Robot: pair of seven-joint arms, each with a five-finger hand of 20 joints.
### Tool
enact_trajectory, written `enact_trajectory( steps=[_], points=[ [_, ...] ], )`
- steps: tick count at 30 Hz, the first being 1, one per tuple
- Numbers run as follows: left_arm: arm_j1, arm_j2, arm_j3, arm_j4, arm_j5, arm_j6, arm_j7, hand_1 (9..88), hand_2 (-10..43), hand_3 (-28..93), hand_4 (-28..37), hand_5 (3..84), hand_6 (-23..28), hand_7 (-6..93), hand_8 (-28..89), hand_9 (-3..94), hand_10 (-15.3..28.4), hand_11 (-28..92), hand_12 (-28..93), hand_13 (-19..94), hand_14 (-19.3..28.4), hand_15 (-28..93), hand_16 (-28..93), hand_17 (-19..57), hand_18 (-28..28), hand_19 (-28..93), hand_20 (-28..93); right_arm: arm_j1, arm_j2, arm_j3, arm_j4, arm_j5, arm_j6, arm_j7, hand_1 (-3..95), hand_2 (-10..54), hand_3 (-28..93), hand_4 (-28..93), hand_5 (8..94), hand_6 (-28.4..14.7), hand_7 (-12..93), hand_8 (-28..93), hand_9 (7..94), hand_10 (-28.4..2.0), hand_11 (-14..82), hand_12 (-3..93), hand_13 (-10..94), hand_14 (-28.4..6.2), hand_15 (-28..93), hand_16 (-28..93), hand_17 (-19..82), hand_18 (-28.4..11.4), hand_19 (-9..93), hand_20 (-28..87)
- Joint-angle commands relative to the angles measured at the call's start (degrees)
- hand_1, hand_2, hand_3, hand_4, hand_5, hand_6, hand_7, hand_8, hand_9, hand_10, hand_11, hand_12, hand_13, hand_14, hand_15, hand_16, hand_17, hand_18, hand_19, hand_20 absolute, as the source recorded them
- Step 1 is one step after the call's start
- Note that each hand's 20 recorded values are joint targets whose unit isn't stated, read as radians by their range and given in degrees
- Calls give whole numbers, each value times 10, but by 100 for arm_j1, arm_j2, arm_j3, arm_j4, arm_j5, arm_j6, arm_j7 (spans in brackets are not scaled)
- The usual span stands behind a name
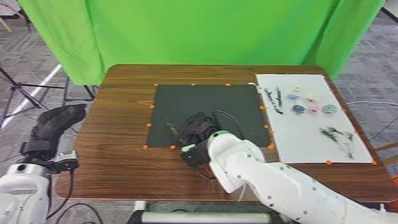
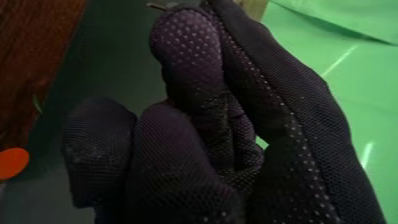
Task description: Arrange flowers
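The 1 sprig (image 1: 171, 128) on the dark mat (image 1: 202, 92) lies just left of the right hand (image 1: 197, 131), its long axis running roughly near to far, the far end leaning left. I cannot tell if that hand is clamped on a stem or holds nothing. If the sprig needs straightening, the next move likely turns on that short leftward offset; the right hand is much nearer than the left hand (image 1: 59, 124), whose fingers are relaxed and apart from any flower

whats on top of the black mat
On the black mat, a thin green sprig lies toward the left edge. The right hand is over the lower middle, so anything beneath it is hidden.
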Motion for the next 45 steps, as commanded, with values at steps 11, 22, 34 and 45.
enact_trajectory(
  steps=[11,22,34,45],
  points=[
    [67,17,-41,-80,1,-28,-125,291,83,604,-236,453,61,175,-69,430,162,198,92,348,188,180,-46,96,129,116,134,65,-267,129,162,1070,378,119,681,-95,481,-12,620,-66,559,118,937,-129,270,199,937,25,680,234,719,-97,886,396],
    [93,28,-55,-97,-10,-74,-174,291,82,606,-234,452,62,172,-68,425,162,196,93,348,189,181,-46,96,129,116,133,71,-395,108,215,1181,515,82,674,-95,496,-22,609,-67,570,111,937,-129,254,204,937,27,677,237,718,-99,879,413],
    [63,32,-32,-81,-11,-167,-217,291,80,608,-234,449,64,169,-67,422,161,195,92,348,190,182,-46,95,131,119,133,42,-539,151,355,1313,609,-1,664,-95,511,-23,605,-69,579,108,937,-129,264,203,937,27,681,240,718,-100,879,427],
    [41,1,-59,-85,15,-295,-280,291,80,606,-232,447,64,169,-66,419,162,193,92,349,190,184,-45,95,131,119,132,61,-540,53,309,1401,931,-70,660,-95,512,-28,595,-65,588,107,937,-128,251,212,937,25,678,248,709,-104,885,430]
  ],
)
